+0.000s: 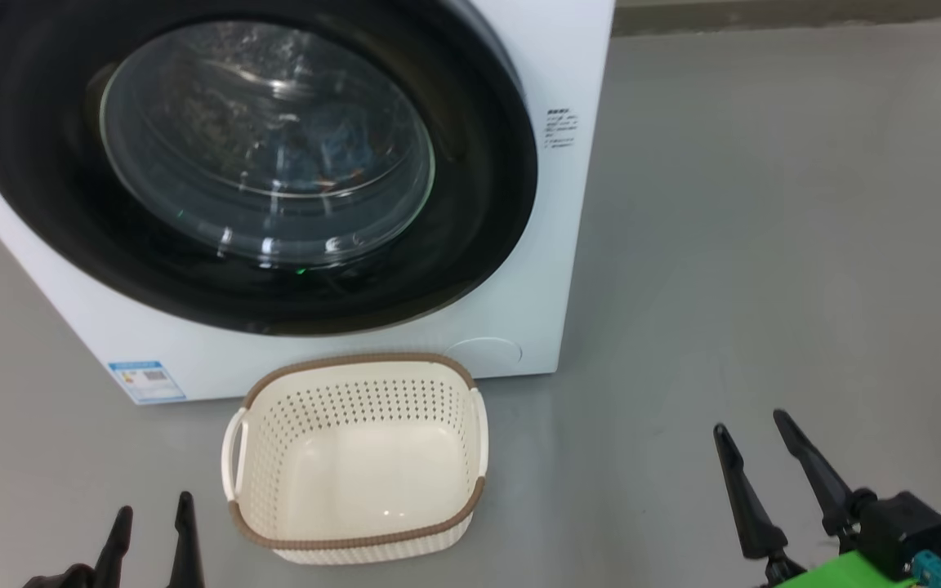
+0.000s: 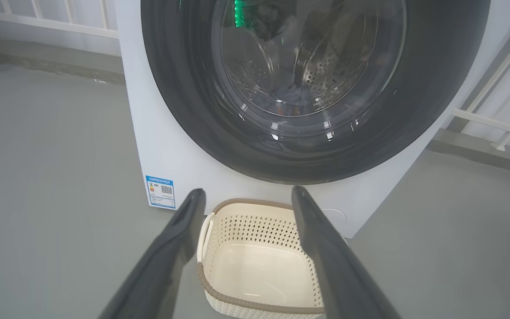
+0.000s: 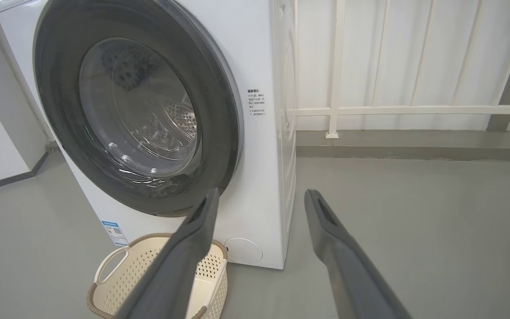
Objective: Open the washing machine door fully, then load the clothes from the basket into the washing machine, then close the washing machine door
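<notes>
Left hand [image 1: 153, 502], right hand [image 1: 748, 420] spread apart; basket [image 1: 356, 359] before washing machine [image 1: 536, 327], door [image 1: 29, 163] shut.

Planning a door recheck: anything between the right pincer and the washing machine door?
Nothing visible. The right pincer hangs open over the floor, right of the empty basket; the washing machine door looks shut.

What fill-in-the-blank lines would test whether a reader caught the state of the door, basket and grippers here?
1. The door of the washer is ___.
2. The basket is ___.
3. The clothes show through the door's ___.
4. The left gripper and right gripper both stand ___, holding nothing.

Missing words: shut; empty; glass; open.
</notes>
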`<state>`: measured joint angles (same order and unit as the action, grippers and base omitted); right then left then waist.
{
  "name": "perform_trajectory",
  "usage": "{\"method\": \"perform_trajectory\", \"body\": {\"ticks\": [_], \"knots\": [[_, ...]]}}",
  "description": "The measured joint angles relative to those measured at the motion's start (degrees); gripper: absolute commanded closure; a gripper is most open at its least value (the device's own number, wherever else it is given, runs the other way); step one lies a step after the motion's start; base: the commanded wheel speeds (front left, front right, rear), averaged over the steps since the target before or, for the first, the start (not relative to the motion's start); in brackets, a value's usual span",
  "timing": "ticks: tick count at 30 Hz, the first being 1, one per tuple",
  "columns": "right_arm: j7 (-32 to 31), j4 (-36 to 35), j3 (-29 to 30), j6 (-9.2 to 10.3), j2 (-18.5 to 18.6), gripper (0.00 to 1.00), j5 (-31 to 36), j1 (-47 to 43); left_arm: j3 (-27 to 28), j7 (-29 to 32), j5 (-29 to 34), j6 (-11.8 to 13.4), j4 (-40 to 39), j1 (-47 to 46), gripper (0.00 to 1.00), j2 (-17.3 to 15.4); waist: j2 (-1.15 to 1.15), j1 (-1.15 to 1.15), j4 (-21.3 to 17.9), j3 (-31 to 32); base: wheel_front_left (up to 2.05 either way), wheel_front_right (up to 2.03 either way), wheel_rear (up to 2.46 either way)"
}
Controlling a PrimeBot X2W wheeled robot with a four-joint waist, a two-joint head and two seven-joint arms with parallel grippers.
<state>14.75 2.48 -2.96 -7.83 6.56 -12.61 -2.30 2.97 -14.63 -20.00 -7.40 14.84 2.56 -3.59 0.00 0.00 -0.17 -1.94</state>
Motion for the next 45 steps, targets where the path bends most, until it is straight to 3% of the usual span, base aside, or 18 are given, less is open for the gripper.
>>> {"method": "perform_trajectory", "body": {"ticks": [21, 22, 31, 45], "knots": [[0.0, 0.2, 1.9, 0.00, -1.6, 0.00, 1.9, -3.3, -1.0, 0.0, -0.3, 0.0, -1.5, 2.2, 0.00, -0.6, 0.00, 0.00, -1.0, 1.9, 0.00, 0.00, 0.00], [0.0, 0.2, 1.9, 0.00, -1.6, 1.00, 1.9, -3.3, -1.1, 0.0, -0.3, 0.0, -1.6, 2.2, 1.00, -0.6, 0.00, 0.00, -0.9, 1.8, 0.00, 0.00, 0.00], [-0.2, 5.1, 1.7, -0.02, -1.9, 1.00, 0.7, -4.5, -1.5, 0.6, -1.7, 0.0, 2.5, 3.4, 1.00, 1.7, 0.00, 0.00, -0.9, 1.8, 0.00, 0.00, 0.00], [-2.3, 6.0, 1.8, -0.02, -1.9, 1.00, -9.7, -4.4, -1.2, 3.1, -10.2, 0.0, 2.5, 3.1, 1.00, 1.7, 0.00, 0.01, -0.8, 1.8, 0.00, 0.00, 0.00]]}}
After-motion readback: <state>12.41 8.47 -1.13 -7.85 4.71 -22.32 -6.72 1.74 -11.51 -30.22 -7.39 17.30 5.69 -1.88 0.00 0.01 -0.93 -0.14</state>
